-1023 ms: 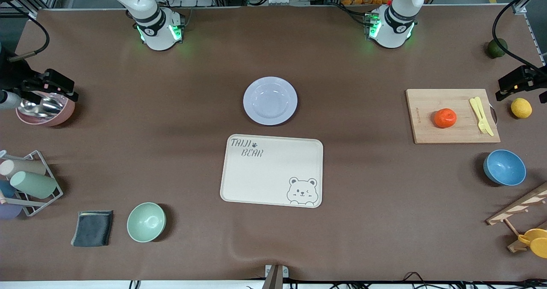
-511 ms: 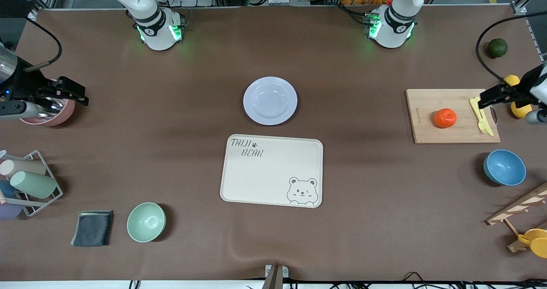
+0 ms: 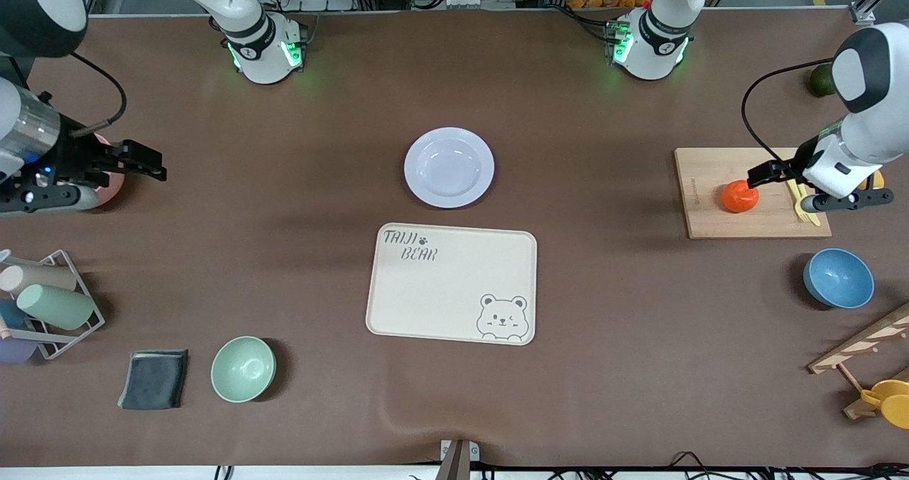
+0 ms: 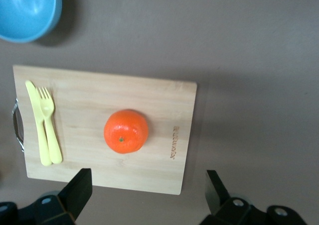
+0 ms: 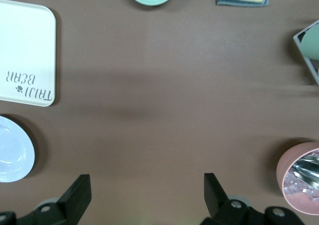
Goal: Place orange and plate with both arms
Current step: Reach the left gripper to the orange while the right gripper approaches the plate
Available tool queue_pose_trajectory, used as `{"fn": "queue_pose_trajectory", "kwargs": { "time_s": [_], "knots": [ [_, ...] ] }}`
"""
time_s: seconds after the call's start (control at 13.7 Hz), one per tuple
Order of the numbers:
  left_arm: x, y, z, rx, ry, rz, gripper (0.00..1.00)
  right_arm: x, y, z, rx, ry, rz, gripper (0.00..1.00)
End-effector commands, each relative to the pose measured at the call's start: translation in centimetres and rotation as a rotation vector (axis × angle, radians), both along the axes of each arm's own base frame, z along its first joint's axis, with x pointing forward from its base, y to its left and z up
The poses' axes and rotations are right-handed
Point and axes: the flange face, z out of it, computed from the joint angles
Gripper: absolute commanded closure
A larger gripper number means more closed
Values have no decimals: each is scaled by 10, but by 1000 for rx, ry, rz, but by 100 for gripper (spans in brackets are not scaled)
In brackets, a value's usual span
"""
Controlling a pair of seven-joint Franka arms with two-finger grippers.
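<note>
Brown counter (image 3: 603, 288), front view: plate (image 3: 449, 167) mid-counter beside bear tray (image 3: 452, 282); orange (image 3: 738, 196) on cutting board (image 3: 710, 217). Left wrist view: left pincer (image 4: 147, 192) released above the orange. Right wrist view: right pincer (image 5: 147, 192) released over bare counter near pink bowl (image 5: 299, 177).

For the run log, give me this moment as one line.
left gripper: open over cutting board, above orange | right gripper: open over bare mat | plate: untouched

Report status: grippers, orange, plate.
Left gripper open over cutting board, above orange. Right gripper open over bare table, plate untouched. Nothing blocking.
</note>
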Motion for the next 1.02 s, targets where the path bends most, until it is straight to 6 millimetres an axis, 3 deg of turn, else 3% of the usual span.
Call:
{"fn": "queue_pose_trajectory", "kwargs": {
  "time_s": [0.0,0.15,0.29,0.44,0.73,0.95],
  "knots": [
    [-10,16,-15,13,11,17,0,4,7,-15,51,23,-10,0],
    [-9,20,-23,9,21,18,0,6,13,-42,103,49,-25,0],
    [-7,25,-45,4,48,18,0,5,16,-73,129,41,-43,0],
    [-6,34,-54,23,54,14,0,4,24,-83,145,52,-41,0],
    [-4,48,-81,42,65,7,0,-2,31,-122,190,65,-71,0],
    [-2,50,-100,32,81,8,0,-10,47,-160,199,34,-79,0]
  ]
}}
